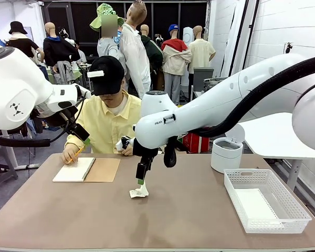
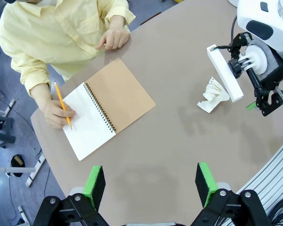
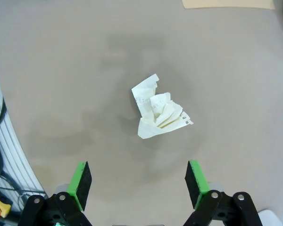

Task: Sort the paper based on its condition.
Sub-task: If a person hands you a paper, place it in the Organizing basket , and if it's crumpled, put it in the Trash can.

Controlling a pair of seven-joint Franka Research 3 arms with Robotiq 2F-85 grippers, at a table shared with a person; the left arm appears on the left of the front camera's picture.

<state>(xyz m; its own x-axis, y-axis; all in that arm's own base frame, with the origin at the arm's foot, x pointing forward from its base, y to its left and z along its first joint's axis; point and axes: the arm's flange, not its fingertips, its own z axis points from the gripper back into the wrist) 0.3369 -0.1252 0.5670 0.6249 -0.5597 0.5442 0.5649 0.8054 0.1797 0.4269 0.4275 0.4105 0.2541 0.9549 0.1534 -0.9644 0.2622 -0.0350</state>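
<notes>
The right gripper [image 1: 140, 181] hangs over the middle of the table [image 1: 189, 215] with its fingers spread wide and nothing between them. Straight below it, centred between the two green pads [image 3: 80, 184] in the right wrist view, lies a crumpled ball of paper [image 3: 158, 113], resting on the bare tabletop and apart from the fingertips. In the front view the paper [image 1: 139, 192] sits just under the gripper's lower tip, so close that whether they touch cannot be told there; the wrist view shows a clear gap.

The left gripper [image 2: 151, 186] is held high on its own side, its jaws also spread and empty. Ahead of it and well away, a person writes with a pencil [image 2: 62, 104] in an open notebook [image 2: 108, 113]; the same wrinkled paper [image 2: 212, 95] lies farther off toward the other arm.

Off to the right gripper's far side, near the table's edge, stand a white basket [image 1: 265, 202], which seems to hold a flat sheet, and a small white bin [image 1: 226, 155] behind it.

The step in hand looks like the approach to the crumpled piece, before any grasp. The next move calls for a straight descent until the pads flank the ball, then a gentle close, since the light wad could skid or flatten. Being creased, it probably belongs in the bin and not with the flat sheet in the basket, though that is a judgement
</notes>
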